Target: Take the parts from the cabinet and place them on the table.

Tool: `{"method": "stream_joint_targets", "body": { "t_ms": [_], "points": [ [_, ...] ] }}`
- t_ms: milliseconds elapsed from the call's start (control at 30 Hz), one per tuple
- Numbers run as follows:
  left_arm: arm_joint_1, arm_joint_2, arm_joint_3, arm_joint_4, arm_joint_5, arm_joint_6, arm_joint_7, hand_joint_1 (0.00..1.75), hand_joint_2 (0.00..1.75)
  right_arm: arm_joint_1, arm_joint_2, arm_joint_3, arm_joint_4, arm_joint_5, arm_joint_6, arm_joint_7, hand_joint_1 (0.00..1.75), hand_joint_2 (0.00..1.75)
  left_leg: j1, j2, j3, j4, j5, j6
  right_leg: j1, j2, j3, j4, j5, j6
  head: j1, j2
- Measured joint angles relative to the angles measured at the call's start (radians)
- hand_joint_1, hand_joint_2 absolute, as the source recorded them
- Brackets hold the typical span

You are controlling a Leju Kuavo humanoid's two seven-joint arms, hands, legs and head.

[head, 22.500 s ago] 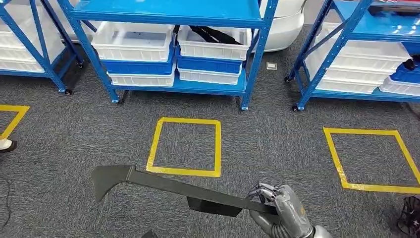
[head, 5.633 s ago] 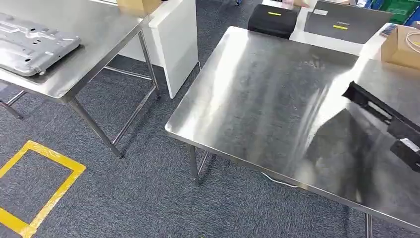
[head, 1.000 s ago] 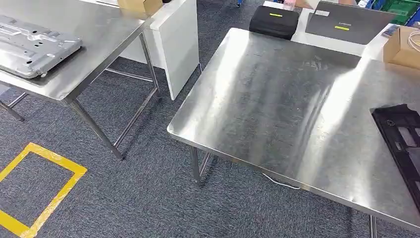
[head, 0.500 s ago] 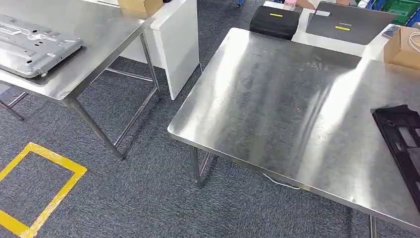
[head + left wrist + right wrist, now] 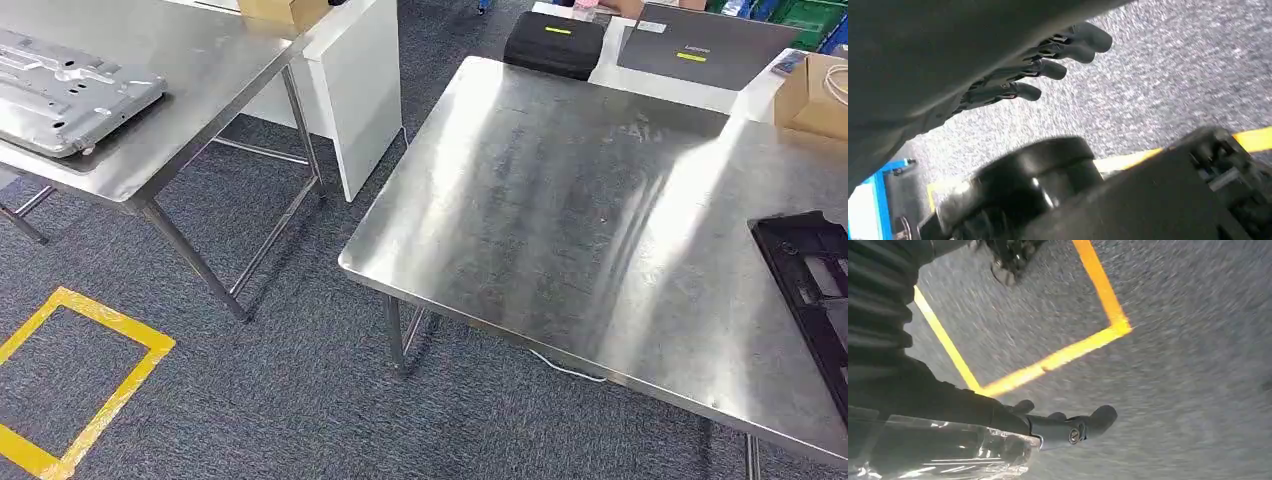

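A long black plastic part (image 5: 815, 290) lies flat on the steel table (image 5: 560, 200), at its right side, running out of the head view. No hand touches it. In the left wrist view my left hand (image 5: 1020, 75) hangs over the grey carpet with its dark fingers (image 5: 1083, 42) stretched out and nothing in them. My right hand (image 5: 1058, 427) shows in the blurred right wrist view, also above the carpet, fingers extended and holding nothing.
A second steel table (image 5: 190, 110) to the left carries a grey metal plate (image 5: 70, 90). Between the tables stands a white panel (image 5: 360, 90). A black case (image 5: 555, 40), a laptop (image 5: 700, 45) and a cardboard box (image 5: 815, 95) sit beyond the table. Yellow tape (image 5: 80, 380) marks the floor.
The black part, held in my right hand at the shelves and later tilted above the table's right side, now lies flat on the table. Over the last second nothing has visibly moved in the head view, but both my hands are still moving.
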Motion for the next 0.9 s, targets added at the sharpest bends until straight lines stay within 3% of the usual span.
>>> {"method": "stream_joint_targets", "body": {
  "t_ms": [233, 500, 667, 900],
  "points": [
    [-0.001, 0.006, -0.014, -0.001, 0.002, 0.038, 0.008, 0.00, 0.00, -0.014, 0.025, -0.004, 0.034, -0.234, 0.052, -0.066, 0.00, 1.75, 0.000, 0.000, 0.000, 0.000, 0.000, 0.000, 0.000, 0.000, 0.000, 0.000, 0.000, 0.000, 0.000, 0.000],
    [-0.003, 0.006, -0.014, -0.001, 0.023, 0.046, 0.013, 0.00, 0.00, -0.021, 0.040, -0.004, 0.042, -0.340, 0.100, -0.093, 0.00, 1.75, 0.000, 0.000, 0.000, 0.000, 0.000, 0.000, 0.000, 0.000, 0.001, -0.001, 0.000, 0.000, 0.000, 0.000],
    [-0.008, 0.007, -0.013, -0.001, 0.031, 0.047, 0.032, 0.00, 0.00, -0.022, 0.049, 0.008, 0.058, -0.320, 0.071, -0.038, 0.00, 1.75, 0.000, 0.000, 0.000, 0.000, 0.000, 0.000, 0.000, 0.000, 0.001, -0.001, 0.000, 0.000, 0.000, 0.000],
    [-0.012, 0.010, -0.013, -0.001, 0.026, 0.043, 0.062, 0.00, 0.00, -0.017, 0.048, 0.079, 0.093, -0.195, 0.043, 0.100, 0.00, 1.75, 0.000, 0.000, 0.000, 0.000, 0.000, 0.000, 0.000, 0.000, 0.001, -0.001, 0.000, 0.000, 0.000, 0.000]
  ]
}}
